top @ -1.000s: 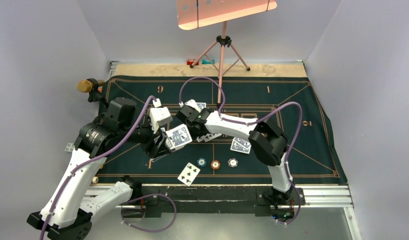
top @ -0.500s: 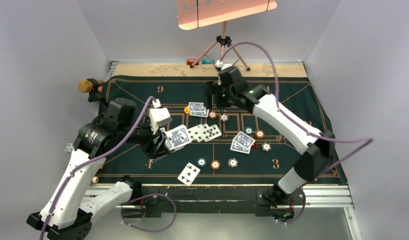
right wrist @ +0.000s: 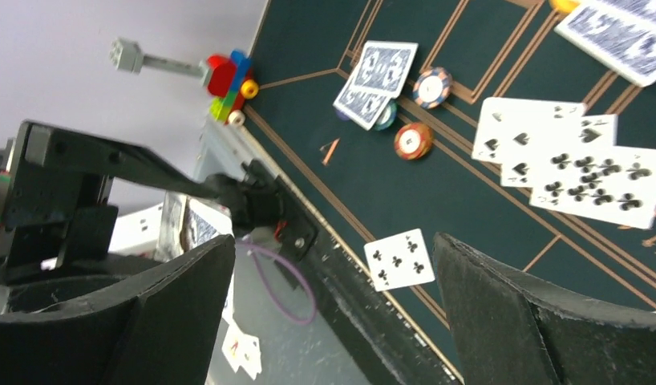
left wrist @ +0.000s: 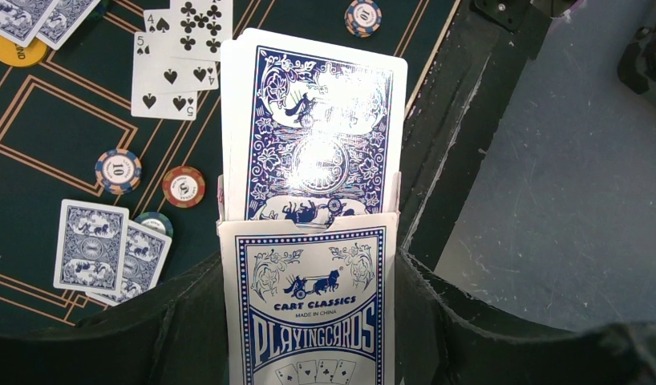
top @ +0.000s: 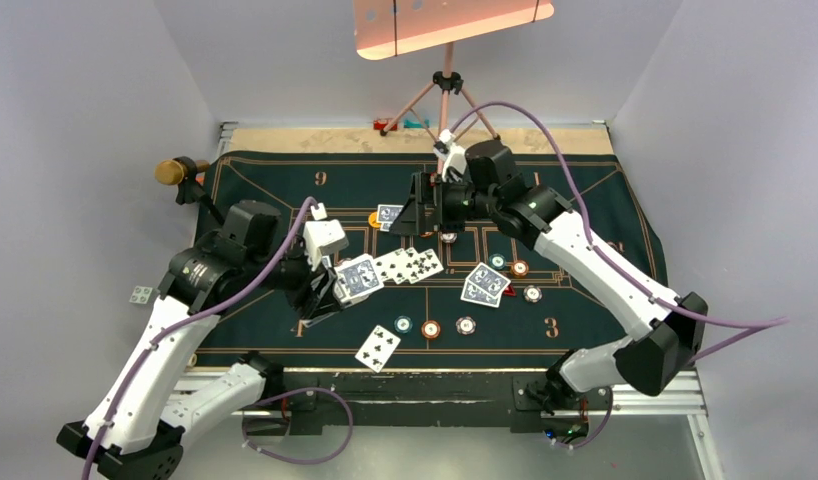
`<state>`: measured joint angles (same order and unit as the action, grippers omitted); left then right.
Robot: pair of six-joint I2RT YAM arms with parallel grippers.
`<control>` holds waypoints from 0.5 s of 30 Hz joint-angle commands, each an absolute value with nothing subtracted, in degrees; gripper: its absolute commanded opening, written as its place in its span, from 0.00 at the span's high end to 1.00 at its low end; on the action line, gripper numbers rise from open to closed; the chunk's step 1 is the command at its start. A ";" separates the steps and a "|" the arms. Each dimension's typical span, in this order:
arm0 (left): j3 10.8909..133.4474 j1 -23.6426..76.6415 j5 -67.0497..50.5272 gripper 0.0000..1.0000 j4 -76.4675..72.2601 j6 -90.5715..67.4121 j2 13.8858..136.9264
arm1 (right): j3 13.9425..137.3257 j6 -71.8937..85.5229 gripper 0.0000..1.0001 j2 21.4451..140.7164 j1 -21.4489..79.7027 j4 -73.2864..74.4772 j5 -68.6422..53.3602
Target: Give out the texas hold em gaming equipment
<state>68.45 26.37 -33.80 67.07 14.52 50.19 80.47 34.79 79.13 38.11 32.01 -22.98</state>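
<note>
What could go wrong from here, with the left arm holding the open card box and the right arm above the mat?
The deck stands well out of the card box that the left fingers clamp; a tilt might spill it. The open right fingers hang near the face-down cards and yellow disc; a low sweep could scatter them.

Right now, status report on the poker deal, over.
Left gripper shut on card box, deck protruding. Right gripper open, empty, over far mat. Chips and dealt cards scattered mid-mat.
</note>
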 commanded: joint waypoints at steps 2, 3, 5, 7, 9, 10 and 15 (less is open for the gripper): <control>68.28 26.02 -32.89 1.00 62.16 14.32 50.54 | 78.96 37.77 0.02 79.86 41.00 25.53 -31.45; 68.04 26.02 -32.73 1.00 61.84 14.33 50.65 | 78.94 37.81 0.02 80.01 41.61 25.27 -31.23; 67.57 26.02 -32.41 1.00 61.55 14.52 50.96 | 78.56 38.23 0.02 80.36 42.52 24.47 -31.42; 67.50 26.03 -32.10 1.00 61.22 14.45 51.39 | 78.00 38.54 0.02 80.72 43.39 23.37 -31.55; 67.73 26.06 -32.16 1.00 60.83 14.29 51.64 | 77.55 38.74 0.02 81.26 44.18 22.57 -31.49; 67.90 26.02 -32.28 1.00 60.68 14.26 51.78 | 77.44 38.88 0.02 81.69 44.52 22.32 -31.65; 68.51 26.04 -32.44 1.00 60.02 13.45 51.89 | 77.22 39.80 0.02 83.77 46.09 20.34 -32.68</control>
<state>67.59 26.37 -32.05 63.35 14.46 52.18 77.73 38.59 82.37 45.06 24.25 -30.65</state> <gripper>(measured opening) 0.682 0.983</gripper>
